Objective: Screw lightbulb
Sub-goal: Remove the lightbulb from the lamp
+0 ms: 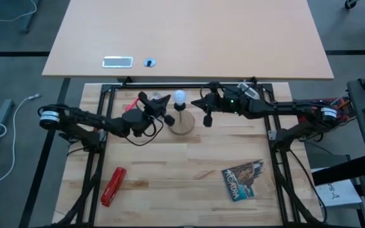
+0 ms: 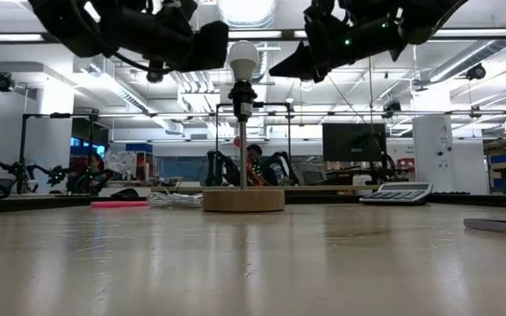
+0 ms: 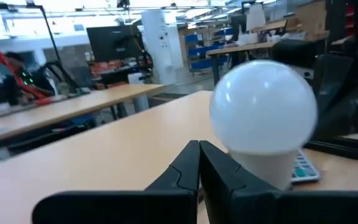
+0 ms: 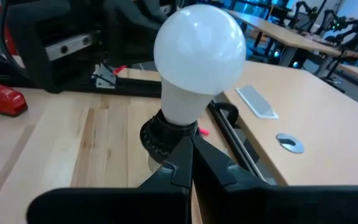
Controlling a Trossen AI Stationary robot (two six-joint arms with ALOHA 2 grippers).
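The bulb [image 1: 180, 97] stands upright in the black socket [image 2: 242, 95] on the wooden disc [image 1: 181, 124], just above the table's [image 1: 189, 183] centre; both arms reach inward toward it and hang above the table. The left gripper [image 1: 159, 106] is at the bulb's 9 o'clock in the high view, fingers pressed together, holding nothing; in the left wrist view its closed tips [image 3: 199, 163] point at the bulb from just beside it. The right gripper [image 1: 204, 107] is at the bulb's 3 o'clock, fingers likewise pressed together and empty. At the table's 4 o'clock lies a booklet [image 1: 244, 179] whose cover reads "ACADIA"; at 8 o'clock a red stapler [image 1: 113, 185].
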